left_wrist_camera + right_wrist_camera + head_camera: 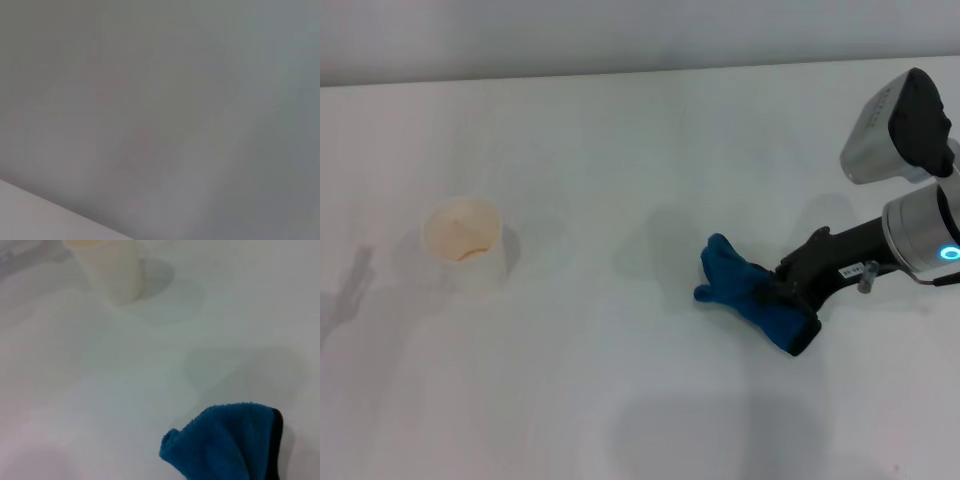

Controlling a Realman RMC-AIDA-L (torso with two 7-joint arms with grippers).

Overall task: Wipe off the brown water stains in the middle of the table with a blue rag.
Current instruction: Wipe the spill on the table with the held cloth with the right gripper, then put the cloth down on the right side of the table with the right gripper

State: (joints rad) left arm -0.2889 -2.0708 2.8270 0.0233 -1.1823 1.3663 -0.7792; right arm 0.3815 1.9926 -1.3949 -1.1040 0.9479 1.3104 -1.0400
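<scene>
In the head view, the right gripper (790,300) sits in the lower right part of the frame, and its fingers are closed tight on the blue rag (745,290). The rag is bunched, with its free end hanging toward the middle of the table (620,150). This grip probably keeps one loose flap low, so that it can drag over the surface.

The brown water stains are not clearly visible to me in any view; the middle of the table looks only pale and shadowed. I judge that the wiping is either mostly done or the stain is too faint to see.

A white cup (463,240) stands at the left centre, well apart from the rag, with brownish residue inside. The left gripper is not in view; its wrist camera shows only a blank grey surface.
</scene>
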